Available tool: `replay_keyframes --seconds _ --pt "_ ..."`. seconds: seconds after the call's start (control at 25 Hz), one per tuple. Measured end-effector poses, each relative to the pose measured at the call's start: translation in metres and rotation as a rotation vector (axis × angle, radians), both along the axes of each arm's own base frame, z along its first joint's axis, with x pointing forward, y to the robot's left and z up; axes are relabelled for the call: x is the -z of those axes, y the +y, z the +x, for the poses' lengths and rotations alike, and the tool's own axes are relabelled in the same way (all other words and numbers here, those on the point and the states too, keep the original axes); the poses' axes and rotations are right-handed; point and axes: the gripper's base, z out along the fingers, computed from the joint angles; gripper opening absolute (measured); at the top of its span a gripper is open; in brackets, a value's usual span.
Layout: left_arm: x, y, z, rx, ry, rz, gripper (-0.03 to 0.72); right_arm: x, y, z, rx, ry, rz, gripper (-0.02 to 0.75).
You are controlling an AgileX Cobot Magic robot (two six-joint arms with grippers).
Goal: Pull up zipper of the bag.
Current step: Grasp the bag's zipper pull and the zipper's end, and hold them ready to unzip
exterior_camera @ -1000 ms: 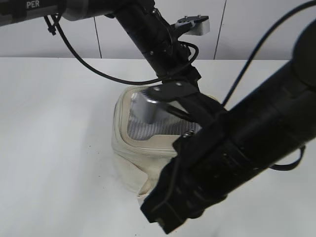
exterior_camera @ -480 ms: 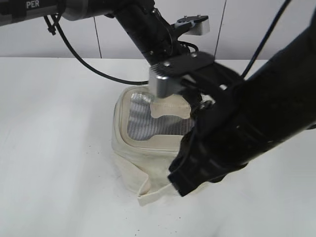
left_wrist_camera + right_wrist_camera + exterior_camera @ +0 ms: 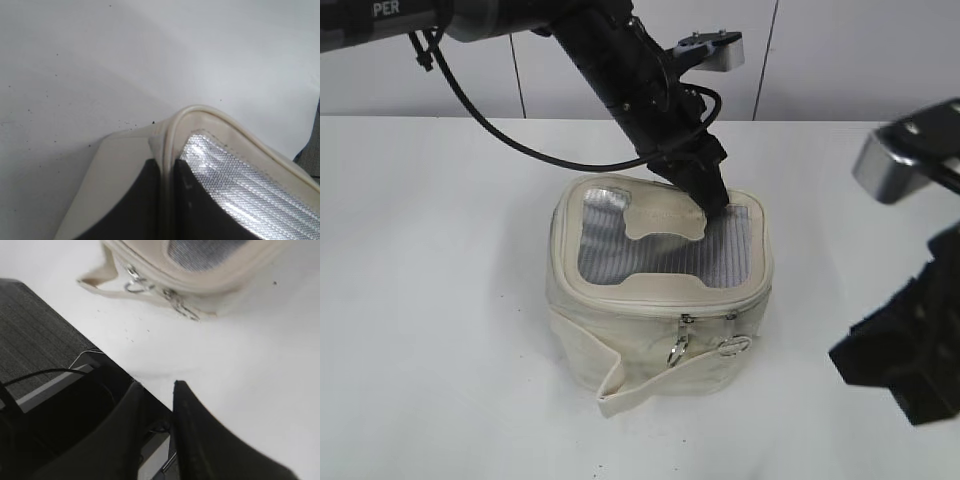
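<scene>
The cream bag [image 3: 620, 330] stands upright mid-table with its grey mesh lid panel [image 3: 650, 250] facing up. The zipper [image 3: 655, 306] runs round the lid rim. Its two silver sliders with ring pulls [image 3: 678, 347] [image 3: 732, 347] hang side by side on the front face. My left gripper [image 3: 712, 203] is shut on the lid's back rim, which shows pinched between its fingers in the left wrist view [image 3: 168, 170]. My right gripper [image 3: 156, 386] is partly open and empty, held off to the bag's right, well clear of it. The right wrist view shows the sliders [image 3: 136, 284] far ahead of it.
A loose cream strap [image 3: 616, 388] loops from the bag's front lower left onto the white table [image 3: 440, 300]. My right arm [image 3: 910, 360] fills the lower right corner. The right wrist view shows the table edge and dark floor [image 3: 35, 335].
My right arm has swung away from in front of the bag to the far right, uncovering the bag's front and both sliders. My left gripper has kept its hold on the back rim.
</scene>
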Motion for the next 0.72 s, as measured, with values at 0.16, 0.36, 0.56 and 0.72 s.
replay_keyframes --seconds 0.16,0.36,0.56,0.72 --pt "0.0 0.0 0.0 0.0 0.0 0.0 0.042 0.02 -0.011 -0.02 -0.035 0.028 0.046 0.305" --pt "0.0 0.0 0.0 0.002 0.002 0.002 0.042 0.043 -0.009 -0.023 -0.01 -0.01 0.144 0.426" --pt "0.0 0.0 0.0 0.003 0.003 0.002 0.042 0.059 -0.008 -0.013 0.01 -0.042 0.119 0.439" --pt "0.0 0.0 0.0 0.003 0.004 0.003 0.042 0.071 -0.007 0.0 0.04 -0.044 0.085 0.44"
